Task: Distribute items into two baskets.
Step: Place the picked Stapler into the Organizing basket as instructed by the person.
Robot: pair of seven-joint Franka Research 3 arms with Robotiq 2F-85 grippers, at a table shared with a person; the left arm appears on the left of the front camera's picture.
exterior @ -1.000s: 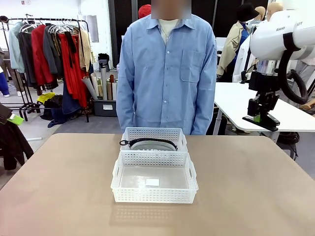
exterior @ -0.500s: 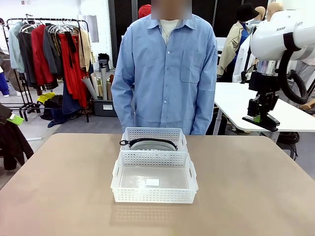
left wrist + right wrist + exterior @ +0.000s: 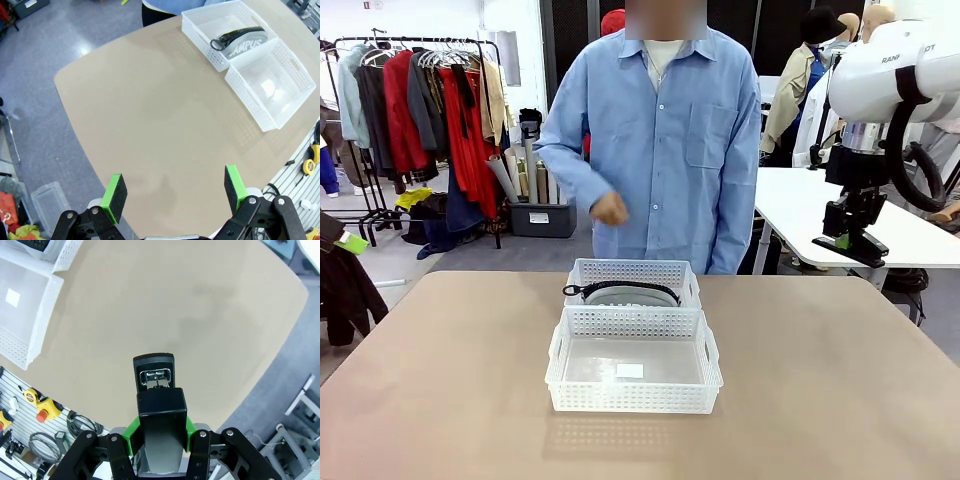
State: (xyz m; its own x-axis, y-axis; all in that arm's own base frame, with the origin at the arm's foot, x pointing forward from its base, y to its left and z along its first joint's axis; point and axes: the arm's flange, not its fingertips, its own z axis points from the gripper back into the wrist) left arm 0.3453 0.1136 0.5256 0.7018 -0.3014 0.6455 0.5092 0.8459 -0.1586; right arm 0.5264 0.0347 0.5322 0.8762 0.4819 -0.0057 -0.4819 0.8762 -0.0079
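While the stapler (image 3: 156,410) is clamped lengthwise between the pads of the right gripper (image 3: 159,432), held high off the table's right side, the empty near basket (image 3: 634,372) is seen at about 10 o'clock in the right wrist view. The pouch bag (image 3: 243,42) is already laid in the far basket (image 3: 633,281). The left gripper (image 3: 175,192) is held with its jaws apart and empty, well away from both baskets.

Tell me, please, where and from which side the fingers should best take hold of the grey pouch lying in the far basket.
Probably the black strap, taken from straight above: it arches over the grey pouch, while the far basket walls block any sideways approach.
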